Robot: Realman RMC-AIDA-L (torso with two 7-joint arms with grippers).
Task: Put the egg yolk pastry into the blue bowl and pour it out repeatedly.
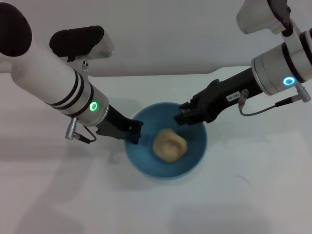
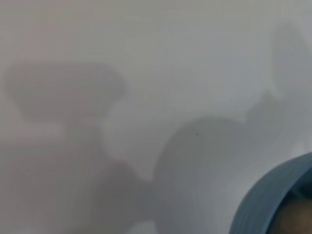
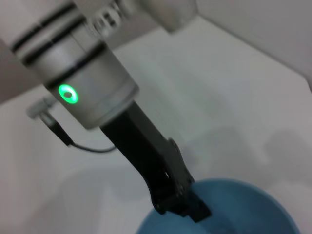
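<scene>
The blue bowl (image 1: 194, 157) stands on the white table in the middle of the head view. The egg yolk pastry (image 1: 169, 145), a pale tan ball, lies inside it. My left gripper (image 1: 133, 132) is shut on the bowl's left rim; the right wrist view shows it (image 3: 187, 208) clamped on the bowl (image 3: 243, 207). My right gripper (image 1: 181, 113) hovers over the bowl's far right rim, open and empty, just beyond the pastry. The left wrist view shows part of the bowl's rim (image 2: 263, 200) and a sliver of the pastry (image 2: 298, 220).
The white table (image 1: 253, 195) spreads all around the bowl, with a pale wall behind it. Both forearms reach in from the upper left and upper right. Grey cables hang from each wrist (image 1: 73, 130) (image 1: 258, 108).
</scene>
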